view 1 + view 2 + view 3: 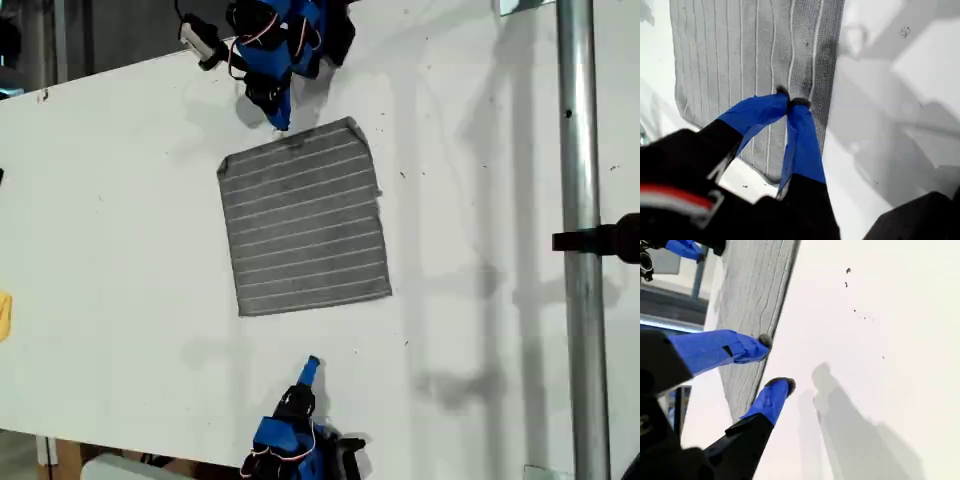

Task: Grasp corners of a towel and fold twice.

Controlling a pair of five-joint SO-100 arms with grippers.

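The towel (303, 218) lies flat on the white table (120, 250), roughly midway between the two arms. My first gripper (790, 102) hangs over the towel's edge near a corner (771, 176), its tips pressed together on nothing. My second gripper (776, 362) sits beside the towel's opposite edge, its fingers spread and holding nothing.

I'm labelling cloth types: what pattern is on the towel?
The towel is dark grey with thin, evenly spaced white stripes, clearest in the exterior view.
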